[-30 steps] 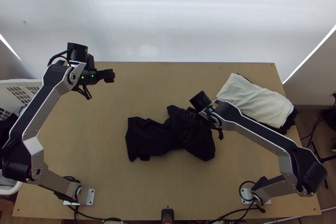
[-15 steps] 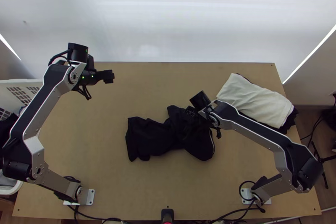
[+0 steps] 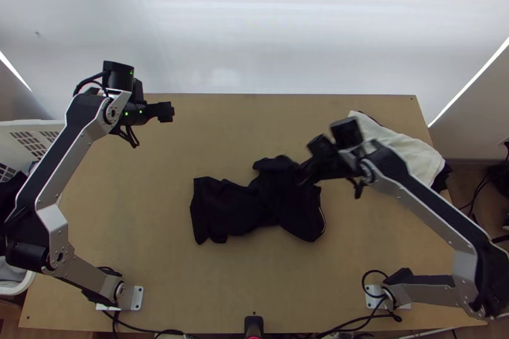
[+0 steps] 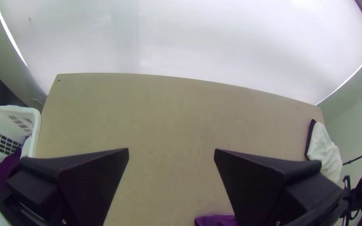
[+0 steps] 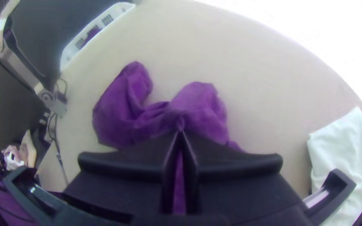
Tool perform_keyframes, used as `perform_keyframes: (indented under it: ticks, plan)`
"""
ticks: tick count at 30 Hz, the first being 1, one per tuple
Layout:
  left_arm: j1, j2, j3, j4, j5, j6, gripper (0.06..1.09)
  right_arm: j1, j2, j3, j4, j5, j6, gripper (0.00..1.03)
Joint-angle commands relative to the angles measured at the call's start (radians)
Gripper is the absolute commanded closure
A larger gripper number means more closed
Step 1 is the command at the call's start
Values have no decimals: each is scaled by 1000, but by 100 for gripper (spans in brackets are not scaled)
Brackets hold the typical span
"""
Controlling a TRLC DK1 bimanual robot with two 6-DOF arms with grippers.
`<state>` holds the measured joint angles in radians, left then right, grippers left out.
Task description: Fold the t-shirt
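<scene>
The dark t-shirt (image 3: 235, 208) lies bunched in the middle of the table, wider at both ends. At its upper right part is my right gripper (image 3: 304, 179), coming in at a slant. In the right wrist view my right gripper (image 5: 180, 129) is shut, with a pinched fold of the t-shirt (image 5: 120, 109) at its fingertips. My left gripper (image 3: 167, 114) is over the table's far left, away from the cloth. The left wrist view has my left gripper (image 4: 171, 151) open and empty, and a bit of the t-shirt (image 4: 216, 220) near one finger.
A stack of folded cloth, white (image 3: 413, 154) on black, lies at the table's right side, partly under the right arm. A white laundry basket (image 3: 38, 124) with clothes stands beyond the left edge. Bare tabletop (image 3: 210, 129) shows between the left gripper and the t-shirt.
The right arm's wrist has moved to the right and a little up the picture, and its gripper now slants instead of pointing down. The t-shirt's left part and the left arm have hardly changed.
</scene>
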<state>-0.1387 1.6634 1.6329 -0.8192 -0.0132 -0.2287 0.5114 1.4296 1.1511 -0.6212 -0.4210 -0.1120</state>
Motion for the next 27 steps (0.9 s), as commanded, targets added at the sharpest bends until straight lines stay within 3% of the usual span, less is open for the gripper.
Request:
perform_keyframes:
  ticks: [1, 5, 14, 27]
  plan:
    - [-21, 4, 12, 3, -1, -4, 10, -136, -98, 21, 3, -76, 77, 100]
    - [-70, 10, 12, -37, -1, 14, 10, -214, -146, 19, 0, -98, 121, 100]
    - [-203, 45, 5, -159, 19, 138, 10, -389, -209, -16, -77, -108, 123, 100]
    - [-435, 75, -136, -235, 94, 226, 10, -436, -236, -62, -86, -107, 147, 100]
